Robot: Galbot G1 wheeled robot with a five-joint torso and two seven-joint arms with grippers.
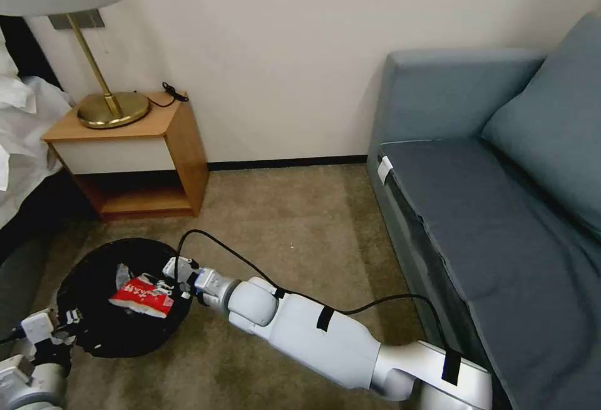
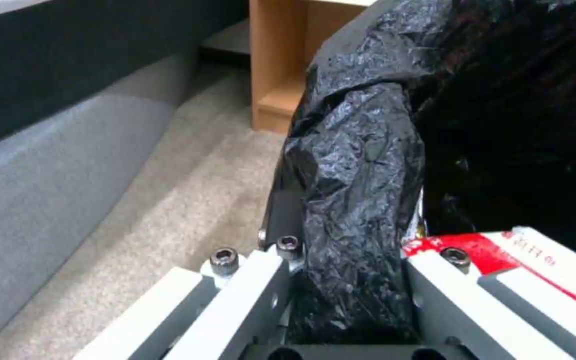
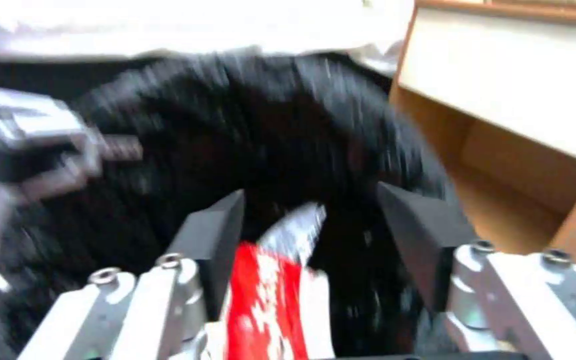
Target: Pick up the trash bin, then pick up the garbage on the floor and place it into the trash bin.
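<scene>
The trash bin [image 1: 100, 328], lined with a glossy black bag, is at the lower left of the head view. My left gripper [image 1: 62, 328] is shut on its near rim; in the left wrist view the bag-covered rim [image 2: 361, 150] runs between the fingers of the left gripper [image 2: 348, 235]. A red-white packet of garbage [image 1: 143, 296] lies in the bin near my right gripper [image 1: 172, 278]. In the right wrist view the right gripper [image 3: 308, 220] is open, its fingers spread wide, with the packet [image 3: 268, 300] beyond them on the black liner [image 3: 268, 140]. The packet's edge [image 2: 501, 250] also appears in the left wrist view.
A wooden nightstand [image 1: 131, 153] with a brass lamp [image 1: 106, 106] stands behind the bin against the wall. A bed with white sheets [image 1: 25, 128] is on the left and a blue-grey sofa [image 1: 488, 210] on the right. Bare carpet [image 1: 294, 228] lies between them.
</scene>
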